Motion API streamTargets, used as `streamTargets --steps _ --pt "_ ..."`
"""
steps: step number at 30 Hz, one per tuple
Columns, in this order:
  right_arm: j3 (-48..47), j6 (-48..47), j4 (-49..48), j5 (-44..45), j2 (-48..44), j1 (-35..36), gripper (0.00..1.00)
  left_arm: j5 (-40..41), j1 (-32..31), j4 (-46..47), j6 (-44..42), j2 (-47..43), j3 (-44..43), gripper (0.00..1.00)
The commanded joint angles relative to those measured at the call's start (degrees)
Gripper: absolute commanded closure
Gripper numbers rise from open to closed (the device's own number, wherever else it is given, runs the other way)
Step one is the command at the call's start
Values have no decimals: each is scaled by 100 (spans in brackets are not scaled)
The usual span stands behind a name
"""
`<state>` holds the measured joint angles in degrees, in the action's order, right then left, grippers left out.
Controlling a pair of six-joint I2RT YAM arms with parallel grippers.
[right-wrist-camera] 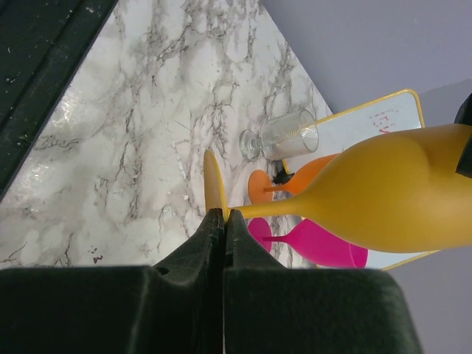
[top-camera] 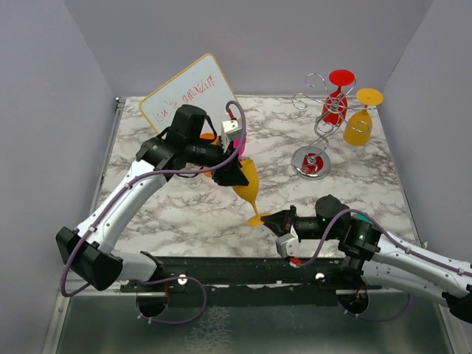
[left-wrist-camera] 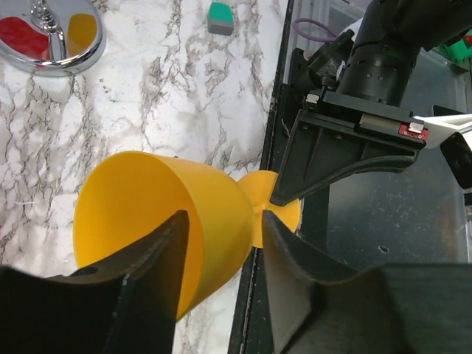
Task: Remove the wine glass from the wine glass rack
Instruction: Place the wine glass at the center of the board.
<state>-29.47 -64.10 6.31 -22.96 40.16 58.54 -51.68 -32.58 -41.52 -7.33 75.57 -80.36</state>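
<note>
Right gripper (right-wrist-camera: 223, 215) pinches foot of yellow wine glass (right-wrist-camera: 383, 192), bowl cropped.

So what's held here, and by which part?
Right gripper pinches the yellow glass by the edge of its foot; left gripper straddles the bowl, contact unclear.

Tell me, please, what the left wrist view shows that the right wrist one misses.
Left wrist only: the rack's round mirrored base, a green block. Right wrist only: a clear glass standing upright, an orange plastic glass, a pink plastic glass, a yellow-framed whiteboard. Both: the yellow plastic wine glass, its foot pinched by the right claw, the marble tabletop.
</note>
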Motion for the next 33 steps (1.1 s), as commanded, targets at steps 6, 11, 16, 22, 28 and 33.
streamTargets --steps 6,11,16,22,28,33 --pt "-32 -86 -235 99 -106 1 99 -482 -47 -428 -160 74 -243 88" --pt "-24 -61 -240 114 -93 1 96 -501 -42 -464 -227 -43 -202 100" --pt "-6 -50 -224 106 -88 -1 93 -470 -47 -469 -266 -238 -141 100" --pt "7 178 -397 122 -95 -2 75 -320 -47 -491 -270 -379 -79 100" --pt "-23 573 -448 -131 -246 -2 63 549 -46 -581 -224 -596 64 100" --pt "-30 1385 -776 -31 -371 -3 61 1482 -46 -593 48 -730 232 100"
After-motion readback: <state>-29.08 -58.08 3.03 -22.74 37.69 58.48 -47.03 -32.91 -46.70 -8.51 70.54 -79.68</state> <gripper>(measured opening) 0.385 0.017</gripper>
